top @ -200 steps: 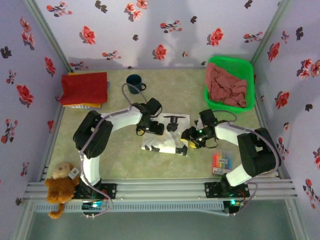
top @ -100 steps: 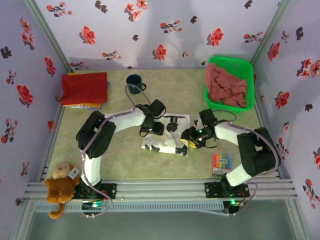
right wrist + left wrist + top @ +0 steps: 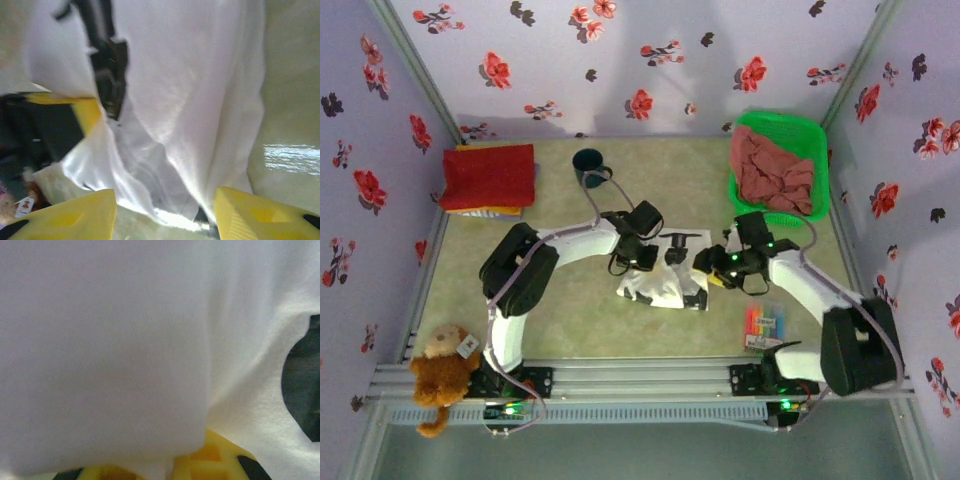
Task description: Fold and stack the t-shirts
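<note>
Grab: white t-shirt (image 3: 665, 285) limp, light; we'd pinch the hem between the jaws.
Right gripper (image 3: 165, 210): released, cloth between.
Left gripper (image 3: 638, 255): partly smothered in cloth, pinching it.

A bright green plastic lattice basket (image 3: 782, 121) stands in the far right corner of the pale, mottled green desk (image 3: 580, 315), close to both walls. A dark teal mug (image 3: 588, 165) sits upright toward the far edge, left of centre, its handle turned to the right. A clear pack of coloured marker pens (image 3: 765, 325) lies near the front right, just beside the ribbed aluminium rail (image 3: 640, 375) that runs along the near edge. A brown plush teddy bear (image 3: 438, 370) slumps at the rail's left end. Lilac wallpaper printed with red and black flowers (image 3: 620, 60) encloses the desk on three sides.
</note>
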